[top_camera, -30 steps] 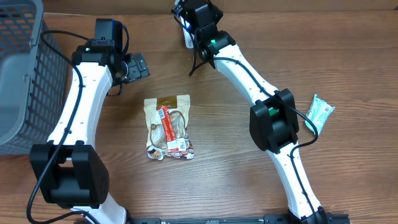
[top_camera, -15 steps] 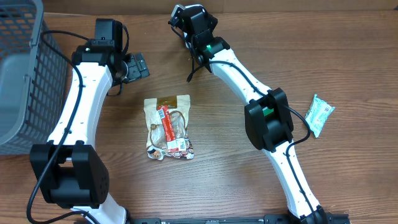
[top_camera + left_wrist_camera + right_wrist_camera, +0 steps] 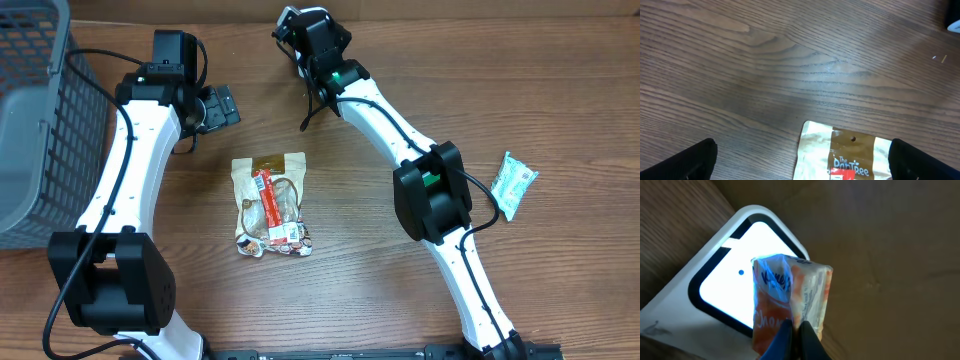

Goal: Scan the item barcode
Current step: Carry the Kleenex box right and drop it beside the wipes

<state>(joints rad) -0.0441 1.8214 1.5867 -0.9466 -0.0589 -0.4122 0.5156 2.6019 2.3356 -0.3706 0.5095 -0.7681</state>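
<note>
My right gripper point(image 3: 796, 325) is shut on the lower edge of a small orange and blue snack packet point(image 3: 790, 295). It holds the packet upright, directly in front of the glowing white window of the scanner point(image 3: 720, 290). No barcode shows on the side facing me. In the overhead view the right gripper point(image 3: 305, 35) is at the table's back edge. My left gripper point(image 3: 215, 105) hangs open over the bare wood, its two black fingertips point(image 3: 690, 162) wide apart above the top edge of a brown and cream pouch point(image 3: 850, 155).
The brown pouch point(image 3: 271, 205) lies flat mid-table. A green and white packet point(image 3: 514, 182) lies near the right side. A grey mesh basket point(image 3: 35, 120) stands at the far left. A cardboard wall fills the area behind the scanner.
The right gripper carried the packet a little way down. The left arm has not moved.
</note>
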